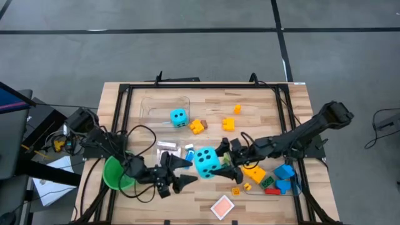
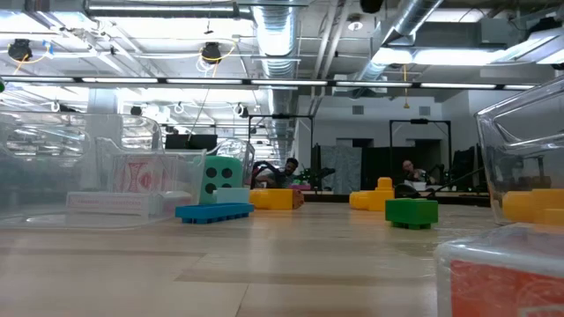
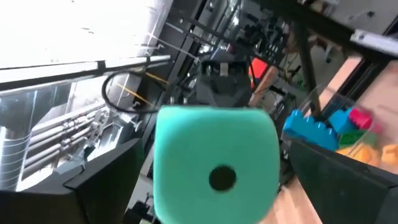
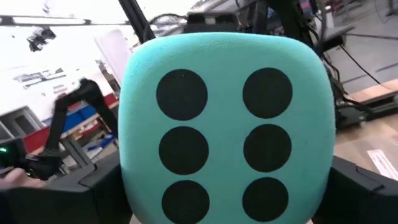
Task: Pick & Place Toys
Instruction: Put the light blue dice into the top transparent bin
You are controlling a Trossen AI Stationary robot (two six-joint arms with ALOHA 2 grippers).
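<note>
Item: large cyan foam die with black dots (image 1: 205, 161), raised near the middle of the light wooden slatted table (image 1: 262, 106), between the two grippers.

Right gripper (image 1: 220, 164): closed on the large die from its right side; its wrist view fills with the six-dot face (image 4: 224, 134), dark fingers (image 4: 357, 183) flanking it.

Left gripper (image 1: 185, 172): fingers spread wide just left of the large die, holding nothing; its wrist view shows the one-dot face (image 3: 214, 165) directly ahead.

Second, smaller cyan foam die (image 1: 179, 117): behind and left of the large die, inside a clear plastic bin (image 1: 150, 103).

Orange plastic bricks (image 1: 198, 126): just right of the small die; further yellow-orange bricks (image 1: 229, 124) behind the large die.

Red-and-white playing cards (image 1: 167, 149): left of the large die, in a small clear box.

Boxed deck of red-and-white playing cards (image 1: 222, 206): in front of the large die, near the table edge.

Blue plastic brick (image 1: 284, 171), green plastic brick (image 1: 267, 180), red plastic brick (image 1: 272, 191), yellow plastic brick (image 1: 255, 172): clustered right of the large die in a second clear bin.

Green plastic cup (image 1: 115, 172): far left of the large die.
</note>
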